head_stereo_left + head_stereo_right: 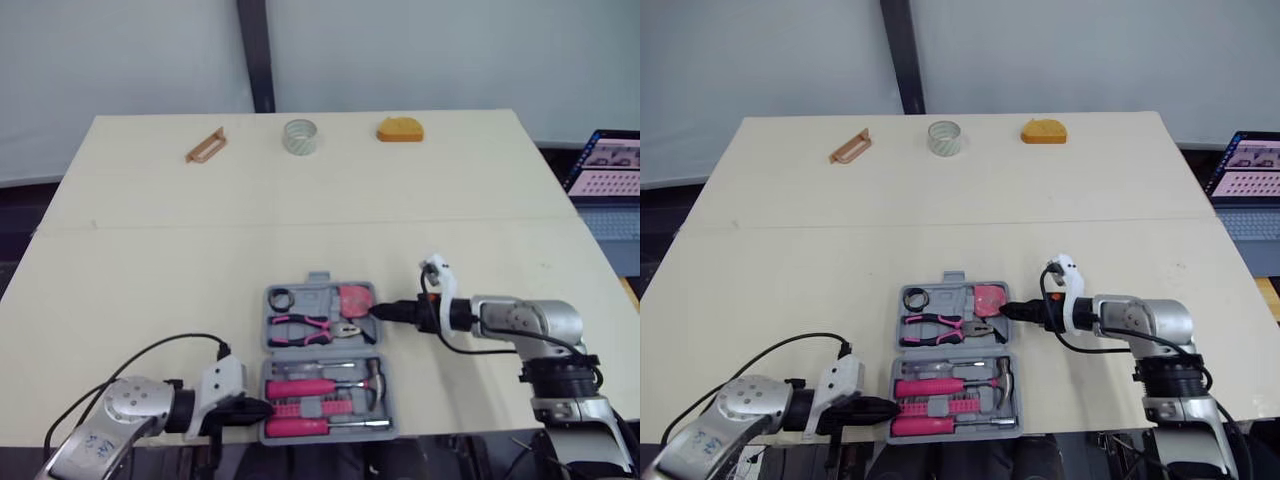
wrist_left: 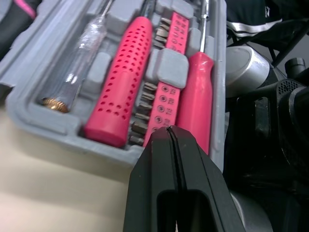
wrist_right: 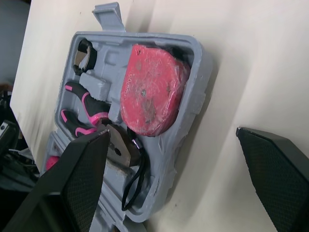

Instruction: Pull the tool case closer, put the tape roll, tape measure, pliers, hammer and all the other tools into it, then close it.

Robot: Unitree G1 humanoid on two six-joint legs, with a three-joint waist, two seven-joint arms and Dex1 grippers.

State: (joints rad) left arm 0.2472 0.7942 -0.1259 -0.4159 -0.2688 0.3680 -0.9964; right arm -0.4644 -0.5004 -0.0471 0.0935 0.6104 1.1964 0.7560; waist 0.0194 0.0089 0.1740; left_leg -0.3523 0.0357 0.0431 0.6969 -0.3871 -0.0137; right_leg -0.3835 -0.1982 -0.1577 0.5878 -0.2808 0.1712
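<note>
i see the tool case point(image 1: 320, 351) open at the front of the pale table point(image 1: 200, 260); the bit holder point(image 2: 166, 82) numbers are too small to read. left gripper point(image 2: 169, 129) pinched together at its rim, right gripper point(image 1: 380, 311) spread beside the tape measure point(image 3: 150, 89). laptop point(image 1: 612, 165) far right.

Small stamped numbers sit beside the holes of the pink bit holder point(image 2: 170, 92), too blurred to read.

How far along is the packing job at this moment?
Done: the tool case lies close in front, with tape measure, pliers and hammer seated. In hand: the right gripper, fingers open, is at the case's right side; the left gripper, shut, at its near-left corner. Left: closing the case; a pale roll sits far beyond it.
</note>
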